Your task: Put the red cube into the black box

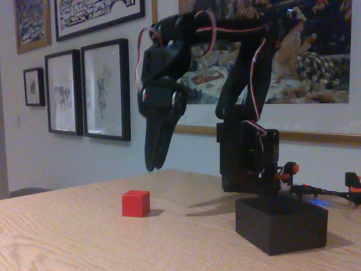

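Observation:
A small bright-red cube (136,203) rests on the wooden table (84,237), left of centre in the fixed view. The black box (281,223) stands on the table at the lower right, seen from the side, so its inside is hidden. My black gripper (153,165) hangs point-down above and slightly right of the cube, well clear of it and of the table. Its fingers lie close together with nothing between them, but from this angle I cannot tell whether they are fully shut.
The arm's black base (248,164) stands right behind the box, with orange-red clamps (289,169) and cables beside it at the right edge. Framed pictures (105,89) hang on the wall behind. Bare tabletop lies around the cube.

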Controlling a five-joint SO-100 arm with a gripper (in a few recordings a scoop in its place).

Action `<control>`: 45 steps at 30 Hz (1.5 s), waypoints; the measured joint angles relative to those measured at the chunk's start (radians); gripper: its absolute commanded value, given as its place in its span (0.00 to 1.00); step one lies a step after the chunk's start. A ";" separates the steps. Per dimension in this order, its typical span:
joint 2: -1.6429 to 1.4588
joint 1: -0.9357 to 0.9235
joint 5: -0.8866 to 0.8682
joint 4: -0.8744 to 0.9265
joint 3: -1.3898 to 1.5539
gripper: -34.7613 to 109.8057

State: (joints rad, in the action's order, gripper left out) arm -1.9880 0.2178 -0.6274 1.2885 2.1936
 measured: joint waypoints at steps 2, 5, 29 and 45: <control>0.040 0.011 -0.009 -0.015 0.000 0.37; 0.095 0.037 -0.028 -0.038 -0.006 0.39; 0.265 0.075 0.009 -0.094 -0.094 0.39; 0.350 0.064 0.044 -0.156 -0.077 0.36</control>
State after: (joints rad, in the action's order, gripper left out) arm -1.6383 0.2823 -0.5829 1.1321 2.1169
